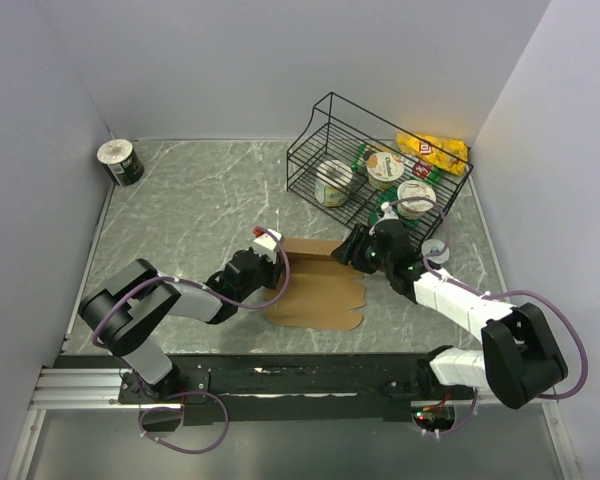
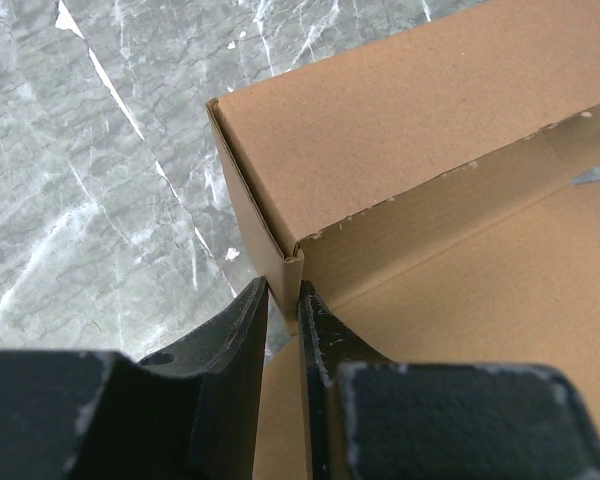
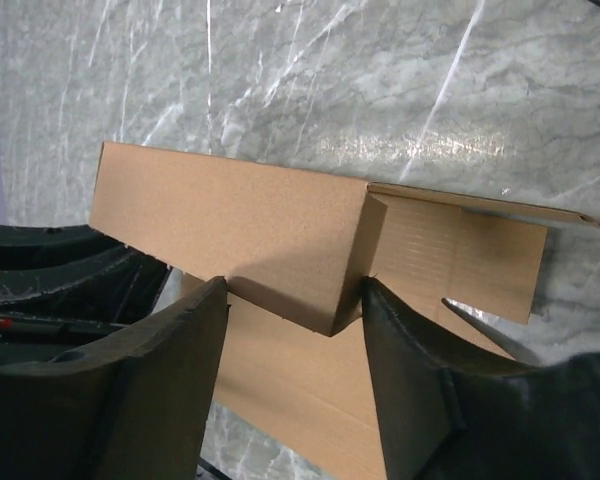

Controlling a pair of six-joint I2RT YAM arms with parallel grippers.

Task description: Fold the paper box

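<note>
Marbled table (image 1: 200,200) bears the paper box (image 1: 315,290), black wire basket (image 1: 330,125) just beyond.

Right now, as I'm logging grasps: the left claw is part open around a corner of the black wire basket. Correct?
Not quite. The left claw is part open around a corner of the paper box. The left wrist view shows it straddling the brown wall's edge.

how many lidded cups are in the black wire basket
3 in the basket: left cup, back-middle cup, front-right cup. More could be hidden behind them.
</note>
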